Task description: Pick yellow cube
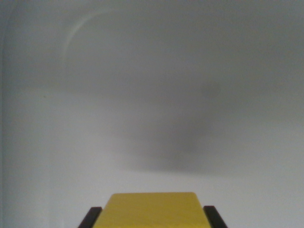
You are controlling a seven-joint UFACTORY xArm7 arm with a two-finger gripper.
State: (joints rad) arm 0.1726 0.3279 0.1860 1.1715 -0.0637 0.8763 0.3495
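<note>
A yellow cube (pixel 152 210) fills the bottom middle of the wrist view, its flat top face towards the camera. Two black fingers (pixel 90 218) stand tight against its left and right sides, so my gripper (pixel 152 219) is shut on the cube. The fingertips and the cube's lower part run out of the picture at the bottom edge. Whether the cube rests on the surface or hangs above it cannot be told; a soft dark shadow lies on the surface beyond it.
A plain pale grey surface (pixel 152 95) takes up the rest of the view, blurred. A faint curved pale line (pixel 78 28) arcs across the upper left.
</note>
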